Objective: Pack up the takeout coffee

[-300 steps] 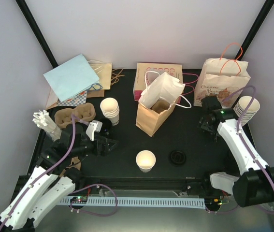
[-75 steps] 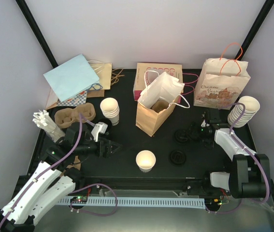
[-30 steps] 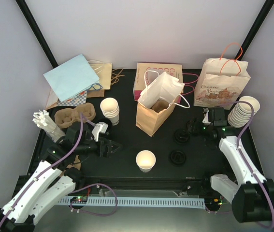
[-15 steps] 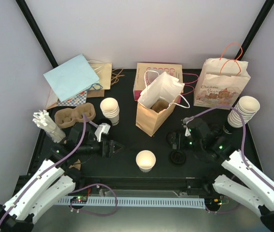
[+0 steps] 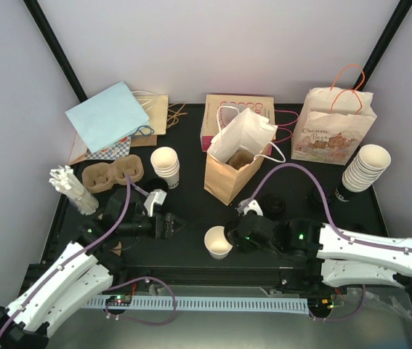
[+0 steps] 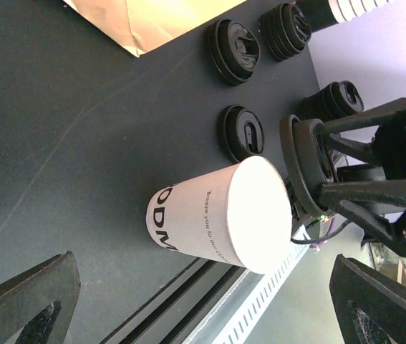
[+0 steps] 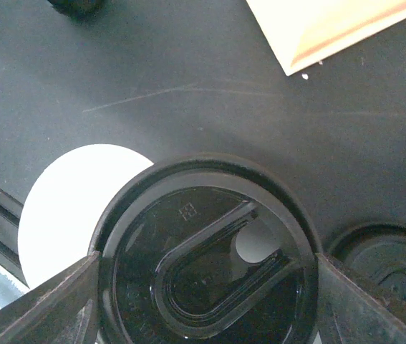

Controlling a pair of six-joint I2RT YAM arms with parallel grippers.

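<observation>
The capping step is in hand, and the packing itself has not begun. The paper cup stands upright and open on the black table, and I take it as my marker for everything else. Directly behind the cup, away from the arm bases, the brown paper bag stands with its mouth open.

The right gripper has its two fingers clamped on opposite edges of the black lid. It holds the lid roughly level just above the cup's rim, but shifted off to the cup's right. From the wrist view the lid covers only part of the white opening, and a broad crescent of it shows past the lid's edge. I cannot tell whether the lid's edge touches the rim.

The left gripper waits to the cup's left, a little apart, its fingers spread wide and grasping nothing. A spare lid lies flat on the table to the cup's right.

The next move, as I judge it, calls for sliding the lid leftward until it sits centred over the cup. It should then be pressed straight down so that the rim seats all round. A light paper cup could tip or skid under an off-centre push, so the free left gripper might well steady it.
</observation>
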